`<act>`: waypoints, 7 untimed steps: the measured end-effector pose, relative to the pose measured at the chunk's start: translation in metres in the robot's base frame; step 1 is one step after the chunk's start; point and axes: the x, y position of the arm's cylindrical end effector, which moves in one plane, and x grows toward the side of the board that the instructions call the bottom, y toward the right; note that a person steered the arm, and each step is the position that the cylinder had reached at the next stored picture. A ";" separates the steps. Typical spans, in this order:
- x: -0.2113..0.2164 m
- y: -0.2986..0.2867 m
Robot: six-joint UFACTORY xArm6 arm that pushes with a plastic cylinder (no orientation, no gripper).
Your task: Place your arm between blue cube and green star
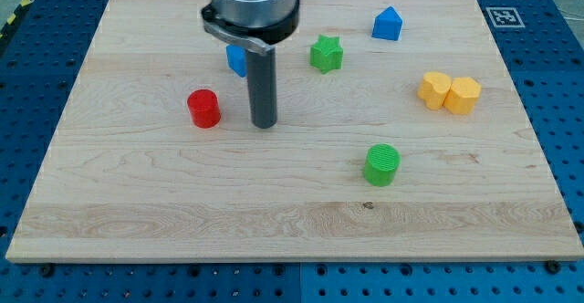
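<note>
The blue cube (236, 60) sits near the view's top centre-left, partly hidden behind the arm's rod. The green star (326, 54) lies to its right, near the view's top centre. My tip (265, 124) rests on the board below the gap between them, closer to the blue cube and lower in the view than both. The red cylinder (204, 108) stands just left of my tip.
A blue triangular block (387, 24) lies at the view's top right. Two yellow blocks (450, 92) sit together at the right. A green cylinder (382, 164) stands right of centre, lower down. The wooden board (109, 203) ends in blue pegboard all round.
</note>
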 end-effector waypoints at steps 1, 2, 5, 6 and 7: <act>-0.010 -0.021; -0.028 -0.025; -0.033 -0.016; -0.033 -0.003; -0.034 0.006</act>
